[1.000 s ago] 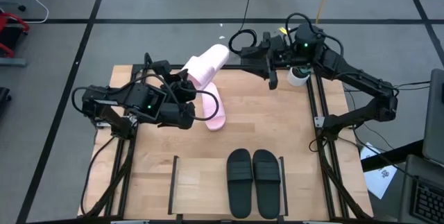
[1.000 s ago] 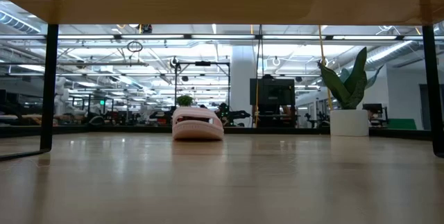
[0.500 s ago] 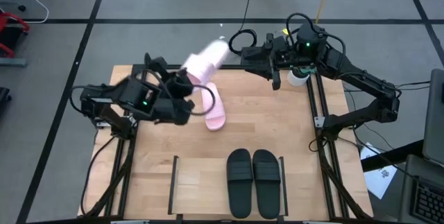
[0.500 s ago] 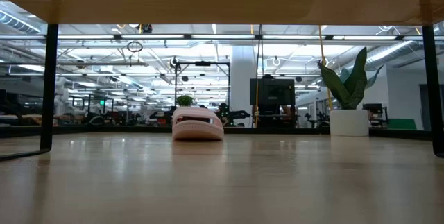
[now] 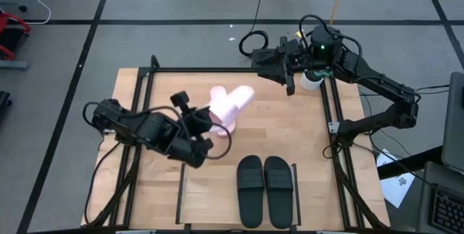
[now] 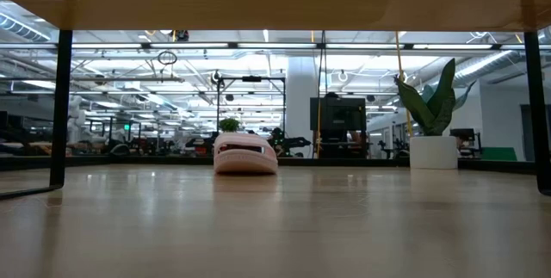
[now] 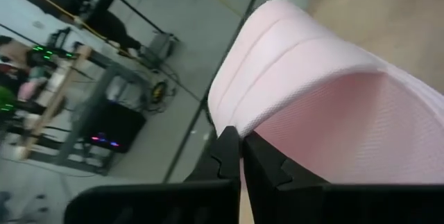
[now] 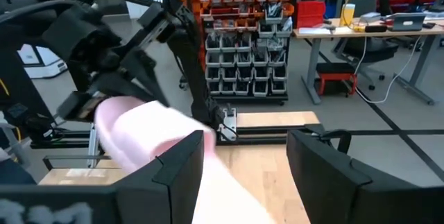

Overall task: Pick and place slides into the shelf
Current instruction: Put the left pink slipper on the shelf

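A: What is changing here?

B: The left claw (image 5: 205, 124), clenched on the strap edge of a pale pink broad-strapped slide (image 5: 233, 106), is swinging it in from the far edge of the light-wood worktop (image 5: 304, 140) toward the middle. A moment ago that slide was hanging over the far-left part of the worktop; now it is riding in the air nearer the centre.

A: And for the task?

B: I am judging the carry to be under way, heading for the low light-wood shelf with black end rails (image 5: 210, 198) at the near edge, where the matte black pair of slides (image 5: 265, 189) is already sitting on the right half.

A: The other pink slide?

B: It is lying flat on the worktop (image 6: 245, 153), largely hidden beneath the carried one from above.

A: The right claw?

B: The right claw (image 5: 270, 65) is waiting released over the far edge, a little right of the middle.
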`<state>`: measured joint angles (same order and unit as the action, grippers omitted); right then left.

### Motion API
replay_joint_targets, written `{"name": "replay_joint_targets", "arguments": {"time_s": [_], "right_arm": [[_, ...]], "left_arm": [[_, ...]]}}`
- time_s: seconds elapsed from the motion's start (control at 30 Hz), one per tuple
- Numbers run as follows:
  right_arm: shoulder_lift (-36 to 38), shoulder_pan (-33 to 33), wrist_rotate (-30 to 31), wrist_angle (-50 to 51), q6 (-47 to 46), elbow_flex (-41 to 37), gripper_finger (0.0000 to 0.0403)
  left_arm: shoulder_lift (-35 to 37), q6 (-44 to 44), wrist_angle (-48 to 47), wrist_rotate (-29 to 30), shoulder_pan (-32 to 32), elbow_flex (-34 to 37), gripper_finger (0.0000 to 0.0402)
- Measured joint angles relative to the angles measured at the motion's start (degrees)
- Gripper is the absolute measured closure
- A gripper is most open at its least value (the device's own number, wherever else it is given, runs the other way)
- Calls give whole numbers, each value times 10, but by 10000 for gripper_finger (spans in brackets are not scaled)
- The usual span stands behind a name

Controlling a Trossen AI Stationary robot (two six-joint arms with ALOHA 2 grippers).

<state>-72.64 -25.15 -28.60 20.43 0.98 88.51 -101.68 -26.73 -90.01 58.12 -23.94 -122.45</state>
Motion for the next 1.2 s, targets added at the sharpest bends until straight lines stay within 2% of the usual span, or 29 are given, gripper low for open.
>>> {"name": "replay_joint_targets", "arguments": {"time_s": [0.27,0.37,0.53,0.73,1.0,1.2], "right_arm": [[1,0,-9,55,-4,0,206],[1,1,-59,82,-14,0,206],[1,5,-138,65,-77,0,206],[-8,21,-138,59,-93,0,206],[-59,43,-137,35,-79,0,204],[-61,30,-141,33,-91,0,163]], "left_arm": [[-5,-42,0,-13,-26,0,401],[-5,-36,0,-11,-25,0,401],[-5,1,0,-11,-13,0,401],[-5,29,0,-5,2,0,401],[-5,52,0,2,15,0,401],[-5,63,0,4,14,0,401]]}}
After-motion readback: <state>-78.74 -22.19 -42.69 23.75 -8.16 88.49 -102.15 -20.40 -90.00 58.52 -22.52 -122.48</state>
